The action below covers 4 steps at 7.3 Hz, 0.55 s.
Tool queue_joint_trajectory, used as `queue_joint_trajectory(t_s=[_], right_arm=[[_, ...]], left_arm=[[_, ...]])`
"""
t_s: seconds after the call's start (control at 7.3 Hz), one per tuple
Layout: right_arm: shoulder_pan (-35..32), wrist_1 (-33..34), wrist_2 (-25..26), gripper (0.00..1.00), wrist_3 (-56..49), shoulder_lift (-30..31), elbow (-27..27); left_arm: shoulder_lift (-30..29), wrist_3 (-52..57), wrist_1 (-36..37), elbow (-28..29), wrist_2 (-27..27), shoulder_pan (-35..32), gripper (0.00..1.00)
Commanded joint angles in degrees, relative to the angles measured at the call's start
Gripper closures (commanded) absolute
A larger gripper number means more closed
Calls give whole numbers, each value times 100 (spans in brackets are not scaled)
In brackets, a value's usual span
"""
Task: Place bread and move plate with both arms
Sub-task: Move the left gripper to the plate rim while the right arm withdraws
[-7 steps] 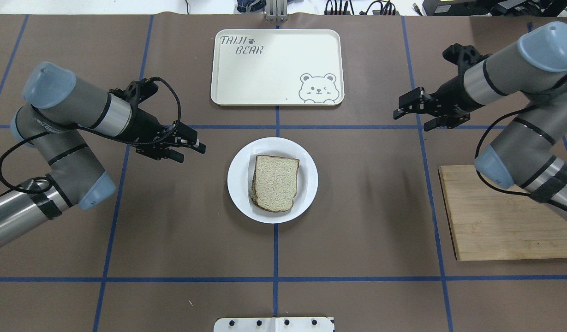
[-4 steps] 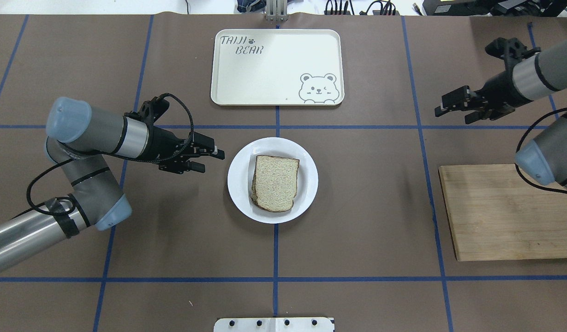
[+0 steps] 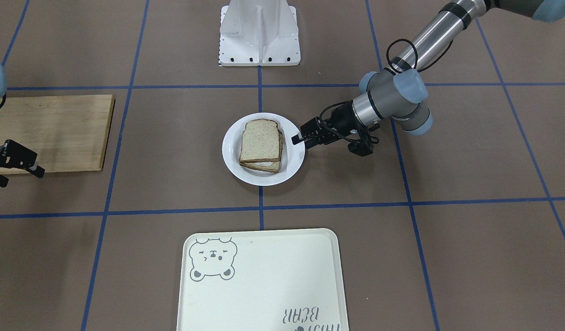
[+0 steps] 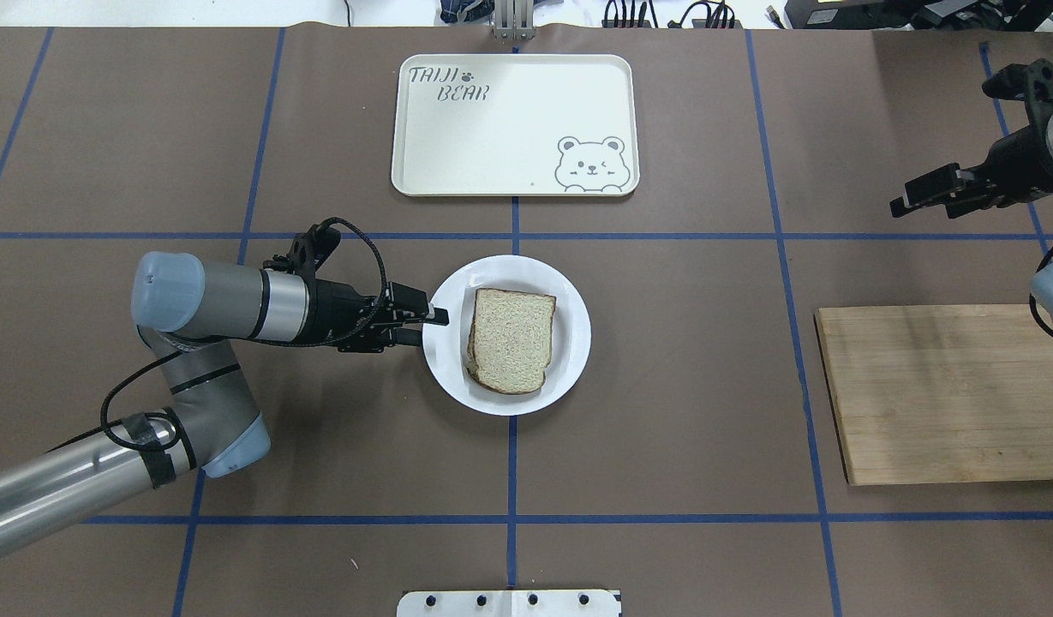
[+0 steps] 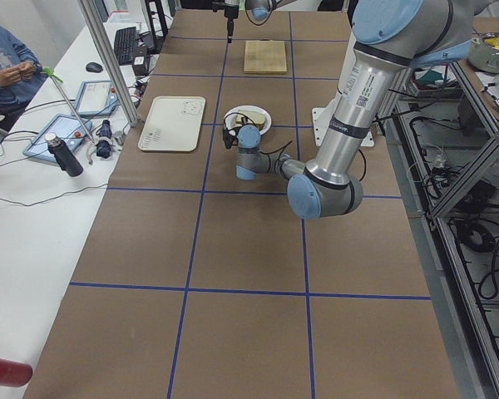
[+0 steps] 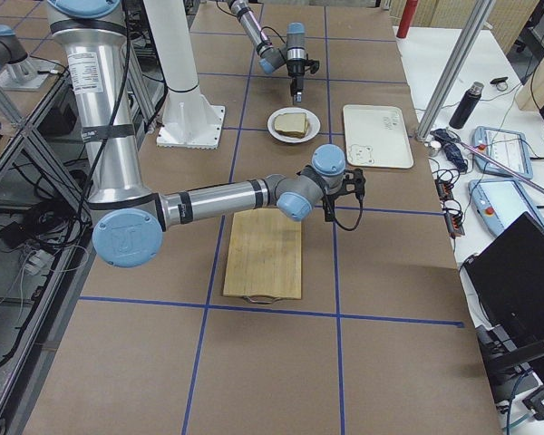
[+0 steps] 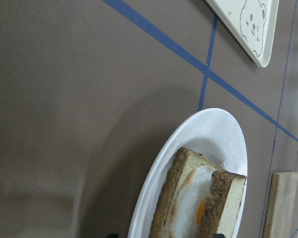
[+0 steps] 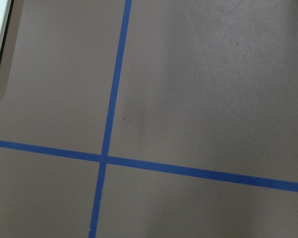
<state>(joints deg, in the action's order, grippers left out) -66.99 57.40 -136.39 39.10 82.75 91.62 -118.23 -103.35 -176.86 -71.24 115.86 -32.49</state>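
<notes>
The white plate sits in the middle of the table. The bread lies on it, on top of a slice with a fried egg. The left gripper is right at the plate's rim, on the side toward the table's left edge, with its jaws a little apart. The right gripper hangs near the right edge, jaws wide and holding nothing. A wooden board lies by that edge too. The bear tray lies by the far edge.

In the overhead view, we find the right arm cut off at the right edge; the bread hides the fried egg.
</notes>
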Motion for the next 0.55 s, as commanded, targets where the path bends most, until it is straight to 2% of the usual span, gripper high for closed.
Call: queue_joint_trajectory(t_s=[0.0,0.41], right_arm=[[-42,96,-2,0,-131,13,5],[-51,96,-10,0,-131,13,5]], left_arm=[[-7,-1,-33,22,-203,128,31],[-24,-1,-33,22,-380,313,37]])
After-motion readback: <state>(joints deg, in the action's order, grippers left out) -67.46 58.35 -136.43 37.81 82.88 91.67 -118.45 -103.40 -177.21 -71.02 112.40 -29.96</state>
